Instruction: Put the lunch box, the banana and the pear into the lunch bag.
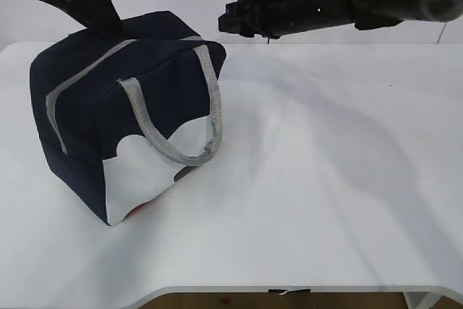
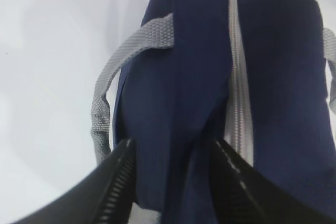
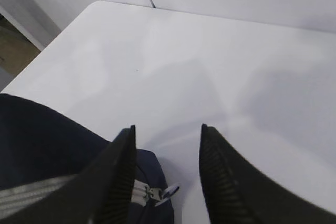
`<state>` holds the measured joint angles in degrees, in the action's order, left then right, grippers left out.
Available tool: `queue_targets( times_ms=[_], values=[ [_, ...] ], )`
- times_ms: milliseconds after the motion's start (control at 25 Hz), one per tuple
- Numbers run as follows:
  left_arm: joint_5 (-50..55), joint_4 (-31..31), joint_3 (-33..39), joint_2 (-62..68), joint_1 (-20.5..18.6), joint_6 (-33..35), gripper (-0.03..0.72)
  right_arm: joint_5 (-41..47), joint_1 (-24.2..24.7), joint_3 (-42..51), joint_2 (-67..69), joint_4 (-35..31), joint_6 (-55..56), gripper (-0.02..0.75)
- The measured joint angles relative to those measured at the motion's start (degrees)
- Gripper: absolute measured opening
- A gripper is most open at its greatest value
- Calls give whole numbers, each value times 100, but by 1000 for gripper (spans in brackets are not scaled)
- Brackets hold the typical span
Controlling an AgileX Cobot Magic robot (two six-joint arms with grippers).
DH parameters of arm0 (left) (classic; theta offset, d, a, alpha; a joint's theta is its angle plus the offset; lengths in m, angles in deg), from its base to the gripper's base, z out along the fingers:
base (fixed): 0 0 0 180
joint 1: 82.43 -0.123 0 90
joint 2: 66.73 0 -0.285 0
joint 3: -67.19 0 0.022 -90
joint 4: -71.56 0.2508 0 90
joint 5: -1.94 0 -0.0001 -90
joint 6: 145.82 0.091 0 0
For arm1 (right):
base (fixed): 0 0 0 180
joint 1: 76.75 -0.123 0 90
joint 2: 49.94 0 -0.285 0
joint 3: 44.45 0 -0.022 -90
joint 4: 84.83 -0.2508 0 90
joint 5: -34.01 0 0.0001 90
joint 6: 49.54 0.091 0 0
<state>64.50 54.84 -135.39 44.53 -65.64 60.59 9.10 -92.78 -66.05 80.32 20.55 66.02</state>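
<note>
The navy lunch bag (image 1: 108, 106) stands on the left of the table with its grey zipper (image 1: 79, 77) closed along the top. My left gripper (image 1: 101, 23) is at the bag's far top edge; in the left wrist view (image 2: 170, 148) its fingers are open over the bag's fabric (image 2: 173, 103) beside the zipper (image 2: 236, 77). My right gripper (image 1: 226, 18) hovers open above the bag's far right corner. In the right wrist view (image 3: 168, 129) the zipper pull (image 3: 167, 192) lies loose between the fingers. The lunch box, banana and pear are out of view.
The white table (image 1: 325, 179) stretches to the right and front of the bag. A grey webbing handle (image 1: 181, 150) hangs down the bag's white front panel. The table's front edge (image 1: 289, 289) is near the bottom of the exterior view.
</note>
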Motion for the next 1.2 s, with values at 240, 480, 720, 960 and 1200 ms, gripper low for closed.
queue_targets(
  times_ms=[240,480,720,960,1200],
  values=[
    [132,0,0,0,-106,-292,356,-310,0,0,-325,0,-773,333],
    [579,0,0,0,-313,-484,350,-781,59,0,-627,0,-1369,333],
    [793,0,0,-104,-333,-621,330,-1599,111,0,-891,0,-1922,333],
    [843,310,0,-404,-333,-1290,329,-2232,204,0,-1122,0,-1973,333],
    [875,414,0,-854,-333,-1759,329,-2935,444,33,-1345,0,-1859,333]
  ],
)
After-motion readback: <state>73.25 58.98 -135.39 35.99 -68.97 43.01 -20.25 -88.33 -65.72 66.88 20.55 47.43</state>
